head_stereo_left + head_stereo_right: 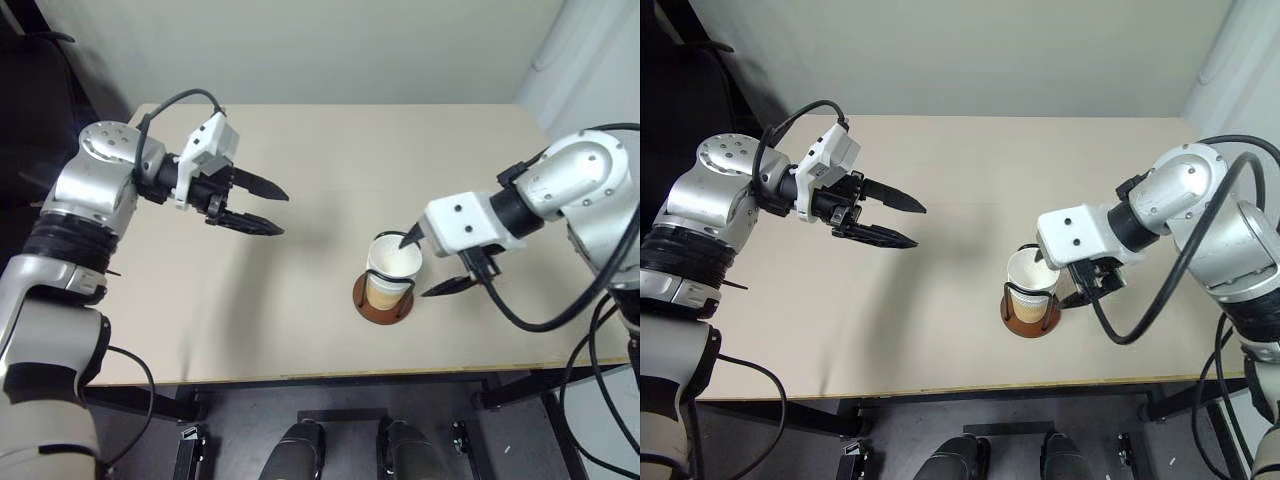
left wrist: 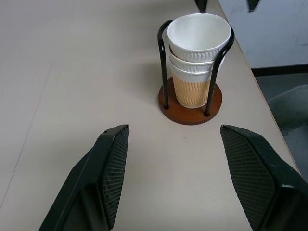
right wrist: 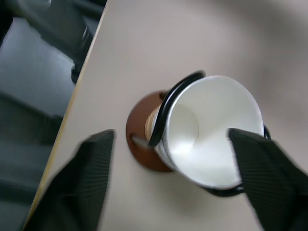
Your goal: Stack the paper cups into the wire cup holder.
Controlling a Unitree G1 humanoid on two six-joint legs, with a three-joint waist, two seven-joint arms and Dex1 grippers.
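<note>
Since the paper cups [image 2: 197,62] sit nested in the wire cup holder [image 2: 190,103] near the bench [image 1: 300,320] front edge, the open right gripper [image 1: 428,262] should lift straight away; the left gripper [image 1: 262,208] is open and empty.

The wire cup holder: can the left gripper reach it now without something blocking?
Probably yes. The left gripper is open and faces the wire cup holder across bare table. Only the right gripper, open around the paper cups, crowds the far side.
</note>
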